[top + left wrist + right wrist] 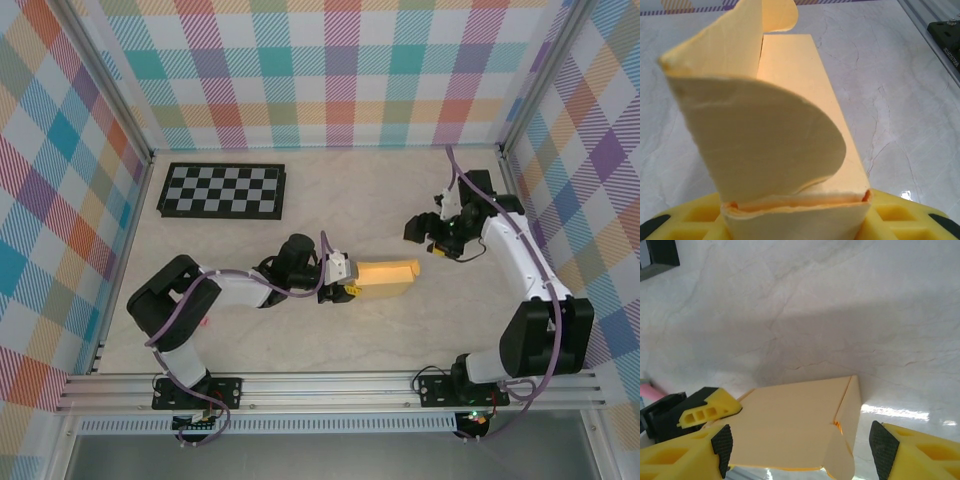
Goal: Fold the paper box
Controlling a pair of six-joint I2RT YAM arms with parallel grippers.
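The paper box [388, 275] is a yellow-orange card box held up above mid-table, half folded. My left gripper [345, 277] is shut on its left end. In the left wrist view the box [790, 90] runs away from the yellow fingers [900, 215], and a rounded flap [765, 140] stands up at the held end. My right gripper [432, 238] hovers open just beyond the box's right end. From the right wrist, the box [790, 425] lies below and between the black pads [722, 449], which are apart from it, with a side flap [847, 415] folded down.
A black-and-white checkerboard [222, 190] lies at the back left. Plaid walls enclose the table on three sides, and an aluminium rail [330, 385] runs along the near edge. Bare marble surface lies around the box.
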